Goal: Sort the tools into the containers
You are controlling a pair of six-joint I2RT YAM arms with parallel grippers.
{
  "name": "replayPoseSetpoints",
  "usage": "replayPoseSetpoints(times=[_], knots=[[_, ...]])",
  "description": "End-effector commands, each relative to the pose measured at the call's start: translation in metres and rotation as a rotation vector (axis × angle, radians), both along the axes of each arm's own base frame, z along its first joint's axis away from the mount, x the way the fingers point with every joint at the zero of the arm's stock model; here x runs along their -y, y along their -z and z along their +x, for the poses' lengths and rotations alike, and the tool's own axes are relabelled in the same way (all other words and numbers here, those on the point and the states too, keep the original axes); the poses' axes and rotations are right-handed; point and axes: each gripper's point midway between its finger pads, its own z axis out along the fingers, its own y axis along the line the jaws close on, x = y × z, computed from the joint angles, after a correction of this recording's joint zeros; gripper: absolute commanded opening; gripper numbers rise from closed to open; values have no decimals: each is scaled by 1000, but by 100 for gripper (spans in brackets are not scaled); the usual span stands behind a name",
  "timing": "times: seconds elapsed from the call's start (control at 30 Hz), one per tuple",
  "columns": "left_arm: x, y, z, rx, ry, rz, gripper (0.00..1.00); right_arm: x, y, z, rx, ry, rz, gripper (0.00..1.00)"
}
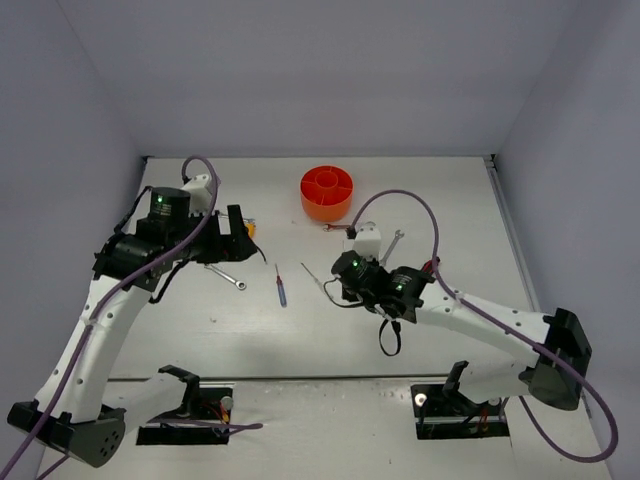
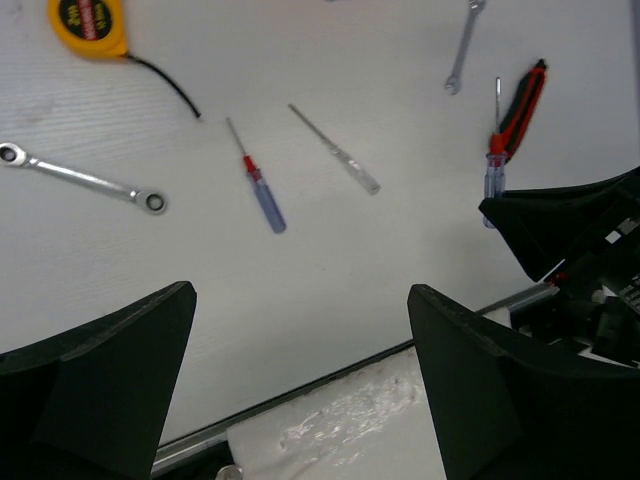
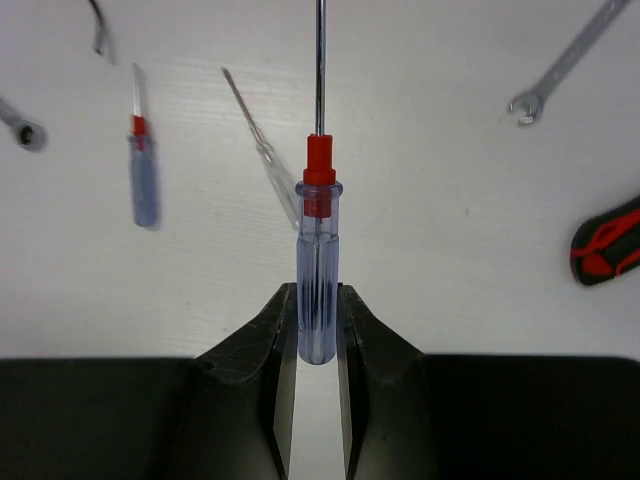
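Note:
My right gripper (image 3: 318, 300) is shut on the handle end of a blue-handled screwdriver (image 3: 318, 230), whose shaft points away from the wrist. A second blue screwdriver (image 3: 143, 175) and a clear-handled one (image 3: 265, 150) lie to its left. A silver wrench (image 3: 565, 60) and the red-black utility knife (image 3: 607, 245) lie to its right. The orange tub (image 1: 326, 192) stands at the back centre, beyond the right gripper (image 1: 338, 285). My left gripper (image 2: 300, 380) hangs open high over the left-middle of the table with nothing between its fingers. The yellow tape measure (image 2: 90, 25) and a ratchet wrench (image 2: 85, 180) lie on the left.
Another wrench (image 1: 395, 243) lies right of the tub, and one (image 1: 335, 228) sits just in front of it. Grey walls close the table's left, back and right. The left arm (image 1: 160, 235) stands over the tape measure area.

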Motion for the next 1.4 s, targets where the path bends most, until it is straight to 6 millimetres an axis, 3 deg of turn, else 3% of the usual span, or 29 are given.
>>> replayPoseSetpoints(times=[0.0, 0.13, 0.23, 0.5, 0.67, 0.87, 1.07, 1.37], knots=[[47, -67, 6, 100, 141, -256, 85, -9, -95, 16, 232, -149, 16, 0], [70, -105, 19, 198, 184, -420, 85, -21, -144, 17, 328, -248, 67, 0], [81, -117, 29, 239, 179, -479, 85, -37, -176, 15, 381, -323, 132, 0], [116, -128, 37, 318, 231, -451, 82, -59, -209, 17, 439, -394, 196, 0], [127, -120, 46, 309, 217, -459, 77, -71, -216, 14, 439, -427, 239, 0], [147, -119, 49, 304, 257, -530, 72, -78, -209, 13, 428, -438, 265, 0], [152, -107, 51, 263, 265, -529, 51, -75, -211, 14, 442, -423, 274, 0], [153, -103, 47, 237, 278, -532, 45, -67, -208, 18, 455, -387, 250, 0]])
